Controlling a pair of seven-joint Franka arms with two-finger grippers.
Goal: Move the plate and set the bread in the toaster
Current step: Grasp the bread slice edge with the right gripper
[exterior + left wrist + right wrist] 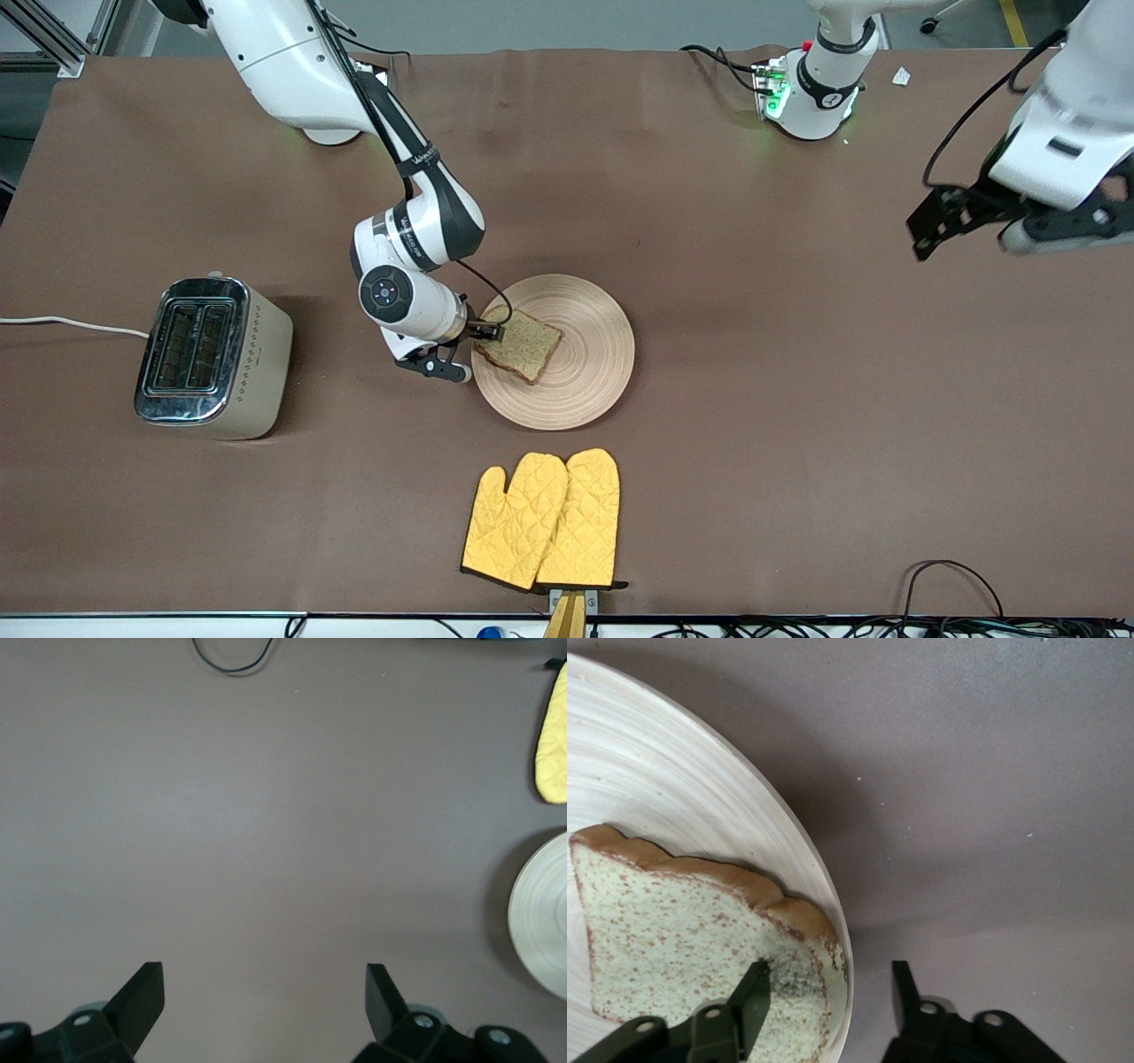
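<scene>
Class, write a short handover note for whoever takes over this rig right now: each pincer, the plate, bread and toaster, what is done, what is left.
Right pincer: open, astride the plate edge, one finger over the bread, not yet closed.
Left pincer: open, moving over bare table at the left arm's end.
Bread lies on the plate. Toaster stands toward the right arm's end, slots empty.
Done: nothing confirmed.
Left: grip the bread, put it in a slot; the plate's move cannot be judged.

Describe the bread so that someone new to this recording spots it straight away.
Start at the round wooden plate mid-table, farther from the camera than the yellow mitts. The bread lies on the plate's edge toward the toaster, with the right end effector straddling the rim there. It is the only speckled brown slice, with a darker crust.
</scene>
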